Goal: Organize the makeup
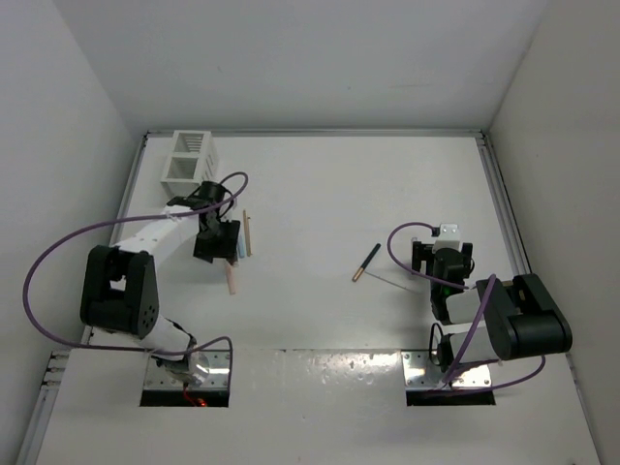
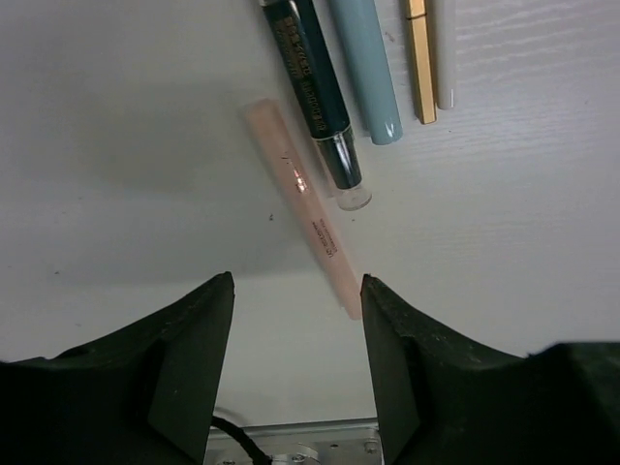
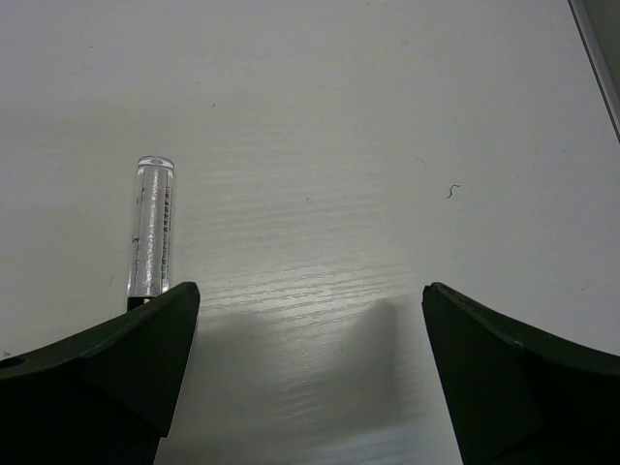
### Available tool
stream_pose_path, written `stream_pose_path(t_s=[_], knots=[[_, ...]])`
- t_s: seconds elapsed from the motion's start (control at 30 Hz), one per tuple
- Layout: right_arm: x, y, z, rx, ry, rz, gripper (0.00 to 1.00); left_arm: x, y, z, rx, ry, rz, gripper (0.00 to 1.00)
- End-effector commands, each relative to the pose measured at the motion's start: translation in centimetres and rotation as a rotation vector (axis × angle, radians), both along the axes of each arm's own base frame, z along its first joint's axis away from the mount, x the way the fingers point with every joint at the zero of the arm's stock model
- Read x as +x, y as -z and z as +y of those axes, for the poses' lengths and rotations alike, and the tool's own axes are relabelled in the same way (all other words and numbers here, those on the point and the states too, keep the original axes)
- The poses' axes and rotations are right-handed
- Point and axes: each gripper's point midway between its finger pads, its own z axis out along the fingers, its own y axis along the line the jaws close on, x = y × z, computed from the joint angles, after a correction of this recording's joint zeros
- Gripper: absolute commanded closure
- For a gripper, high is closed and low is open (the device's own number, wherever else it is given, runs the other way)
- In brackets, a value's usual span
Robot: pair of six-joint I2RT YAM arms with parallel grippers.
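Pink stick (image 2: 305, 208): we see it lying flat and aslant on the left side of the table (image 1: 320, 194). Its near end sits just beside the inner edge of one fingertip (image 2: 373, 291).
Left gripper (image 2: 295, 286): we find it low over the table with its jaws apart. Bare table fills most of the gap between them, and nothing is clamped.
Dark stick (image 2: 312, 87): it lies just beyond the gripper. Its clear cap is close against the pink stick; we cannot tell whether they touch.
Blue stick (image 2: 366, 68): it lies flat right beside the dark stick and nearly parallel to it.
Tan stick (image 1: 247, 233): in the wrist view we see it next in the row after the blue one, looking golden.
White stick (image 2: 444, 53): it is the last in that row and lies tight against the tan stick.
Black stick (image 1: 366, 263): it lies alone between the two arms, nearer the right one, with its copper tip pointing near-left.
Right gripper (image 3: 305, 300): its jaws are spread wide over bare table, and we see nothing held.
Clear stick (image 3: 153, 228): it lies flat just outside one finger of the right gripper, and that finger hides its near end.
Rack (image 1: 192, 160): white and slotted, it stands at the far left, beyond the left gripper.
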Motion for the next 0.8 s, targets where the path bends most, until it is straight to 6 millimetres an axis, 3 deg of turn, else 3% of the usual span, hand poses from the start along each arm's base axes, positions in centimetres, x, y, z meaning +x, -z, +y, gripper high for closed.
stream_pose_path(t_s=[0.0, 0.47, 0.67, 0.77], knots=[[-2.2, 1.4, -0.2, -0.001, 0.007, 0.038, 0.01, -0.3, 1.1, -1.2, -0.028, 0.003, 0.057, 0.40], [-2.1, 1.3, -0.2, 0.001, 0.007, 0.033, 0.01, -0.9, 5.9, -0.4, 0.062, -0.014, 0.173, 0.43], [-2.2, 1.4, -0.2, 0.001, 0.008, 0.036, 0.01, -1.2, 7.6, 1.4, 0.118, -0.074, 0.203, 0.60], [-2.2, 1.5, -0.2, 0.001, 0.007, 0.039, 0.01, -1.4, 7.7, 2.7, 0.126, -0.126, 0.212, 0.74]])
